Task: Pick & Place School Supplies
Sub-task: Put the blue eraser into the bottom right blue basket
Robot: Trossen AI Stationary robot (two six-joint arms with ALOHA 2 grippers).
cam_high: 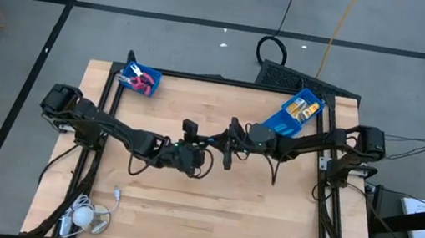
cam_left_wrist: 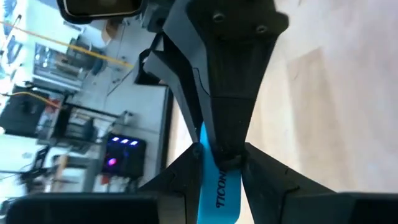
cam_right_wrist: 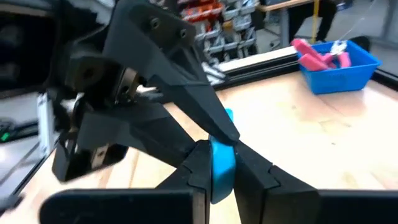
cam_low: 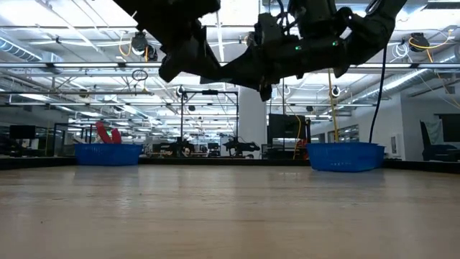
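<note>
Tools, left (cam_left_wrist: 219, 163) and right (cam_right_wrist: 219, 163), both pinch smooth light-blue oblong piece (cam_right_wrist: 221, 163).

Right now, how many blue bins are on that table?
2. One blue bin sits at the table's far left with pink-handled scissors in it; the other bin sits at the far right, holding yellow packets.

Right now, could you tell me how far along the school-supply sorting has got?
Done: pink-handled scissors lie in the left bin, yellow packets in the right bin. In hand: a light-blue piece is gripped mid-air over the table's middle by both the left gripper and the right gripper, apparently a handover. Left: binning that piece; no other loose supplies show on the table.
</note>
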